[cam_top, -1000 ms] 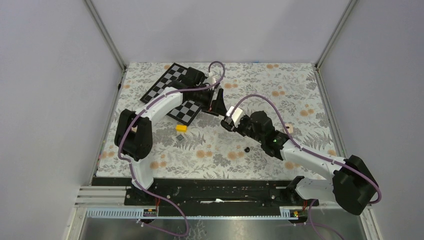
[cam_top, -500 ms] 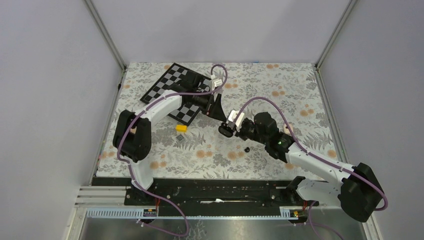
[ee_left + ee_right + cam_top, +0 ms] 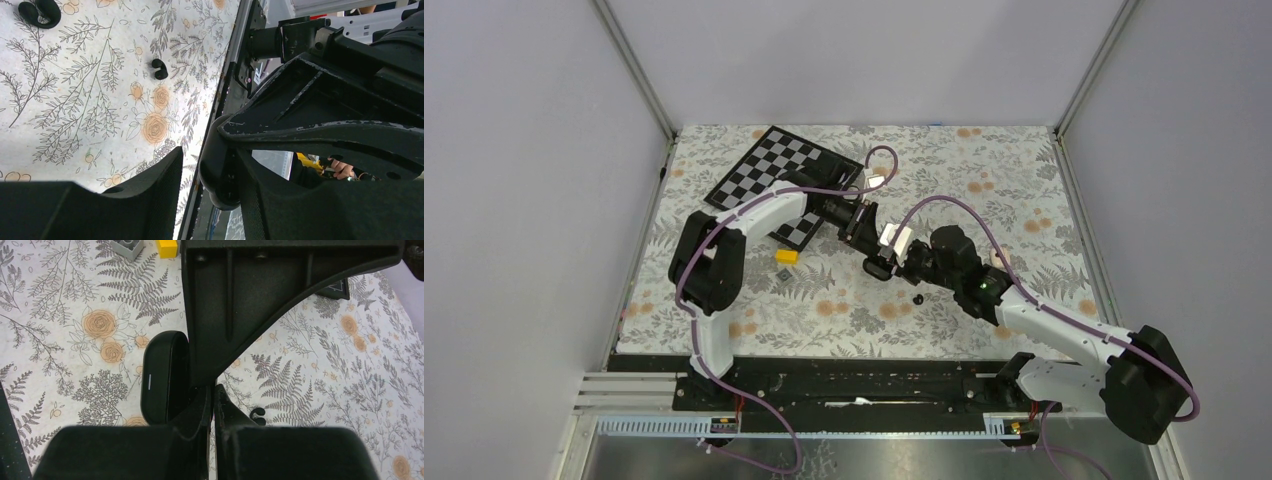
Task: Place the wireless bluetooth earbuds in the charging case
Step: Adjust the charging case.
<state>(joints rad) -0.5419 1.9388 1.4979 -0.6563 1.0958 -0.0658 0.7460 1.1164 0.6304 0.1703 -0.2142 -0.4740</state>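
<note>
The black charging case point(image 3: 875, 266) hangs at the tips of my right gripper point(image 3: 888, 262), which is shut on its edge. In the right wrist view the case point(image 3: 160, 375) shows a white light bar, just left of the closed right gripper point(image 3: 214, 391). My left gripper point(image 3: 867, 248) reaches in from the far side. Its jaws stand on either side of the case point(image 3: 220, 175), with a gap on one side. The left gripper point(image 3: 210, 172) is open. One black earbud point(image 3: 918, 298) lies on the flowered cloth near the case, also showing as the earbud point(image 3: 160, 69) and the earbud point(image 3: 257, 414).
A yellow block point(image 3: 786, 256) and a small grey block point(image 3: 781, 276) lie left of the grippers. A chessboard point(image 3: 764, 165) lies at the back left. A larger black curled piece point(image 3: 40, 11) rests on the cloth. Metal rails point(image 3: 824, 385) border the near edge.
The left arm swung right and toward the case, and its jaws narrowed around it. The right gripper carried the case left and nearer half a second earlier, then held still.
</note>
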